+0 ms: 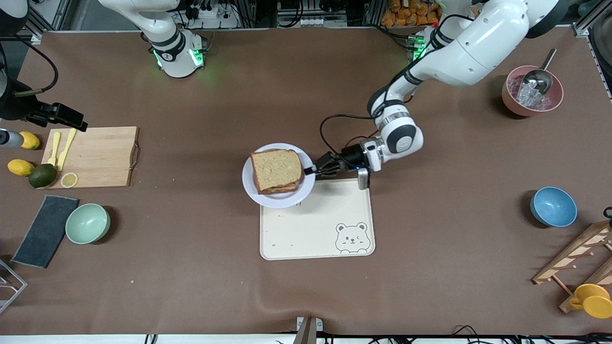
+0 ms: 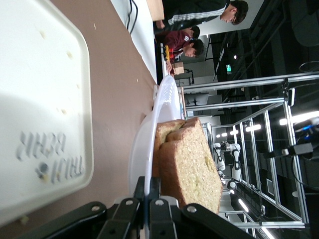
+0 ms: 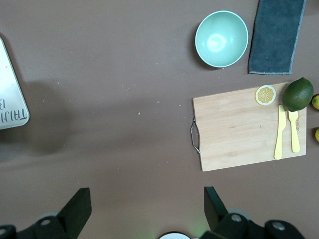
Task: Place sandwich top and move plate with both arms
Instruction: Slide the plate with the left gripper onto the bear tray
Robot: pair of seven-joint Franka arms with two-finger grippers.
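- My left tool [image 1: 311,169] is pressed together on the rim of the small round pale plate [image 1: 250,185], at its 3 o'clock side.
- The light-brown wholemeal bread slice [image 1: 276,167] lies on top of the sandwich on this plate.
- The plate overlaps the cream rectangular tray [image 1: 311,229] at the tray's 11 o'clock corner.
- My right tool [image 3: 144,209] waits spread wide, above the brown surface [image 3: 124,99] near the wooden cutting board [image 3: 239,127].

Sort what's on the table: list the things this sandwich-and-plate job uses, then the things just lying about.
In use: sandwich top, on the sandwich; plate; left gripper, shut on the plate's rim; right gripper, open, waiting above the table.

Lying about: bear tray, cutting board, green bowl, blue bowl, grey cloth, ice bowl.
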